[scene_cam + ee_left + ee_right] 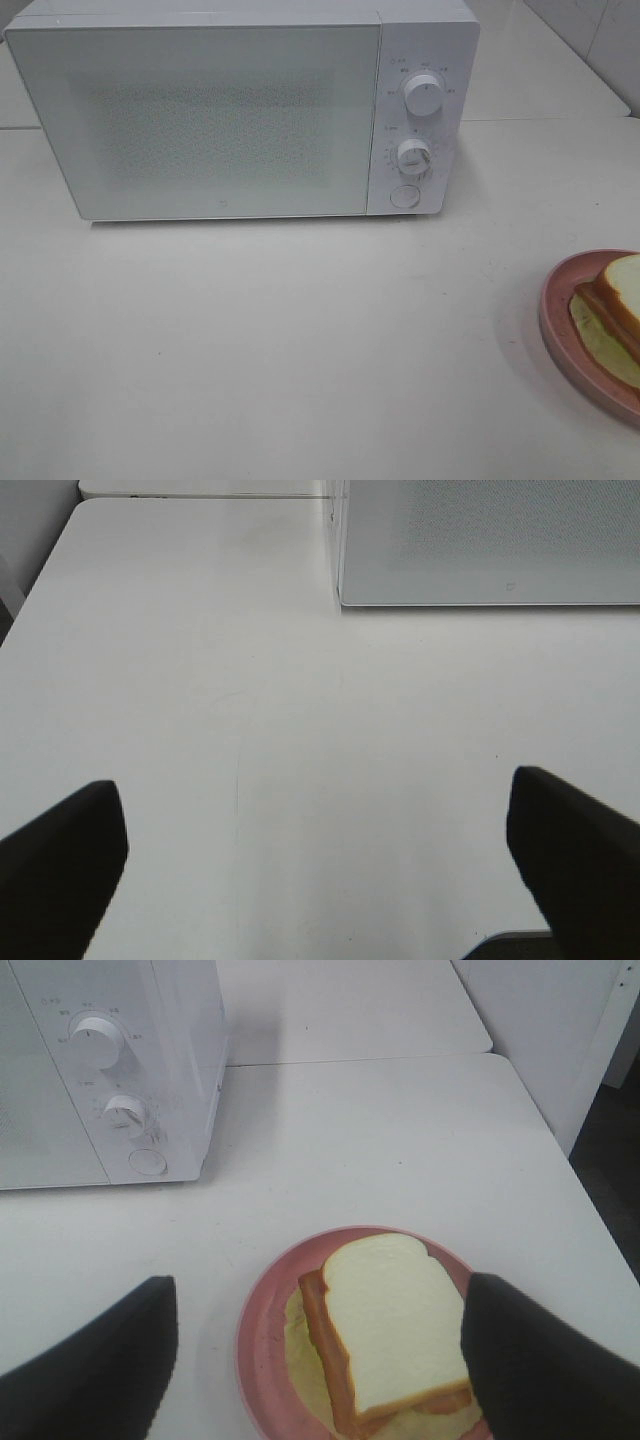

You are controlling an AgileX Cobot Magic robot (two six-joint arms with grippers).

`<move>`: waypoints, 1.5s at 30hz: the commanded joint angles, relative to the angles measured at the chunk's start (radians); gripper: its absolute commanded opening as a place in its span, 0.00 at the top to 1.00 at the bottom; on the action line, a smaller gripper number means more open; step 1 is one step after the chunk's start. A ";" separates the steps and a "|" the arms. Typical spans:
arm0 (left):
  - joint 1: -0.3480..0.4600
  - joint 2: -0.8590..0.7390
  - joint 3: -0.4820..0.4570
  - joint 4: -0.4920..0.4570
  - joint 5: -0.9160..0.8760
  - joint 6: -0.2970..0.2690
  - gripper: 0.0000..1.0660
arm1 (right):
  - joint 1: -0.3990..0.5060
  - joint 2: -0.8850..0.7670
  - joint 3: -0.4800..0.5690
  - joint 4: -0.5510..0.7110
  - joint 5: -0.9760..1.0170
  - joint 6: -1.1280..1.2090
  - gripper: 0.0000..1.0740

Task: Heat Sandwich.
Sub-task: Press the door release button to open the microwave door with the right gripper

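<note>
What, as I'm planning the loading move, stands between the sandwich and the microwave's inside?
The white microwave's closed frosted door; the white-bread sandwich sits outside on its round pink plate.

white micro (200,120) + pink plate (555,330) (door shut)

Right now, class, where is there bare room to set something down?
Free: the broad tabletop between the microwave front and the pink plate, and the strip right of the microwave. Crowded: the right edge, where the sandwich lies on that plate.
</note>
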 commanded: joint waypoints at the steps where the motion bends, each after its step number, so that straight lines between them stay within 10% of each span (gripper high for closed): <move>1: 0.001 -0.024 0.002 -0.009 -0.011 -0.006 0.08 | -0.006 0.062 -0.007 0.005 -0.073 0.001 0.29; 45: 0.001 -0.024 0.002 -0.009 -0.011 -0.006 0.08 | -0.006 0.955 -0.002 0.005 -0.925 0.004 0.30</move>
